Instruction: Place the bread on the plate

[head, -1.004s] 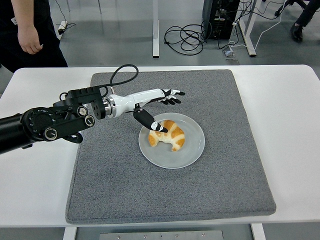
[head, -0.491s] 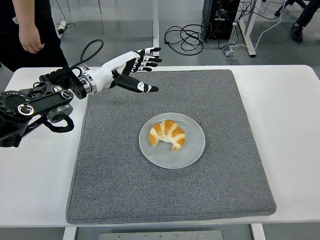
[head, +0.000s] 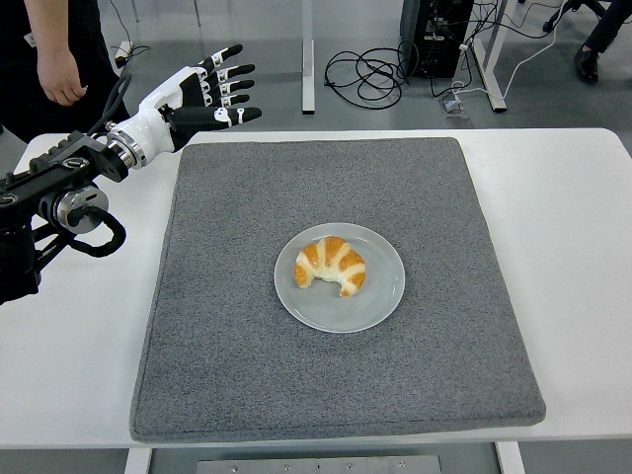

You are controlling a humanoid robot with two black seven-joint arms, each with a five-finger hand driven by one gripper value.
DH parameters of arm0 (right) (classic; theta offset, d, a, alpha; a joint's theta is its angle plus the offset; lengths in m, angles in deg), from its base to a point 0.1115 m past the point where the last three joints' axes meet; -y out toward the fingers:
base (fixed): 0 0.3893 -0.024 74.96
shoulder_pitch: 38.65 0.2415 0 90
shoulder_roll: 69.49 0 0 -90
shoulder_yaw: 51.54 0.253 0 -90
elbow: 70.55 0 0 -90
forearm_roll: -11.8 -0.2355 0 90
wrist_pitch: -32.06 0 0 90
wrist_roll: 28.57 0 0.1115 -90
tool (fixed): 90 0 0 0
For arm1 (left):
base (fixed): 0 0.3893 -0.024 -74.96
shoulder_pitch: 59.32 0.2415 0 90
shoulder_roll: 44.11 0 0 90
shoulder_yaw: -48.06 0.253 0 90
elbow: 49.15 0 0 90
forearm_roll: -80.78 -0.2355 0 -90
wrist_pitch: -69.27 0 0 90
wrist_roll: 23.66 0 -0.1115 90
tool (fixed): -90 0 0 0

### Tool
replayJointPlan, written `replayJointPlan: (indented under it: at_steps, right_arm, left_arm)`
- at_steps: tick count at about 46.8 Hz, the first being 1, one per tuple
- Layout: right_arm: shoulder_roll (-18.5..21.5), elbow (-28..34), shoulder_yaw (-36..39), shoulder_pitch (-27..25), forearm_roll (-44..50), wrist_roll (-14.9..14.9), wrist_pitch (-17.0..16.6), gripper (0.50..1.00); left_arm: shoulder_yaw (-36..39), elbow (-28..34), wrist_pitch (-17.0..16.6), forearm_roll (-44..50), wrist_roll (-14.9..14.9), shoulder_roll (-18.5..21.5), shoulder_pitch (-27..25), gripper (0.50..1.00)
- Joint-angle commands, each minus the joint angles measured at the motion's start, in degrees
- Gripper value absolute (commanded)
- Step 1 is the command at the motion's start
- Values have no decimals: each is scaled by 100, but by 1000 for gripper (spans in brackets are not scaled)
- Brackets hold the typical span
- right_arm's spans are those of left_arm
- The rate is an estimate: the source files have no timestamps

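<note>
A golden croissant (head: 332, 266) lies on the white round plate (head: 380, 299), which sits in the middle of the grey mat (head: 247, 375). My left hand (head: 212, 91) is raised over the mat's far left corner, well away from the plate. Its fingers are spread and hold nothing. The black left arm (head: 49, 207) comes in from the left edge. My right arm is out of view.
A person in dark clothes stands at the top left behind the table, one hand (head: 61, 81) hanging near my left hand. Cables (head: 370, 71) and table legs lie on the floor beyond the far edge.
My left hand pulled back up and to the left, from over the plate to the mat's far left corner.
</note>
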Motion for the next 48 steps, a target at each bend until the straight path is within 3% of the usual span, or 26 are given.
replayJointPlan:
  at_steps: [1,13,23,28,48]
  right_arm:
    - [0,0,0,0,0,1,4,1000]
    - [0,-26,-9,0,0,1,-4,1000]
    - [0,-79,-9,0,0,1,4,1000]
    - [0,-70,-9,-8,0,1,-4,1000]
    - [0,-79,-35,-8,0,1,-4,1000]
  left_arm:
    - [-194,-30,6,-1,-6,-12,115,928]
    - [-590,-268,23,244,-77,-39,361,927]
    - [-590,-435,199,368,-77,-215,528,934]
    - [-590,-435,199,359,-68,-241,572,958]
    - [-581,-435,190,359,-68,-259,660,963]
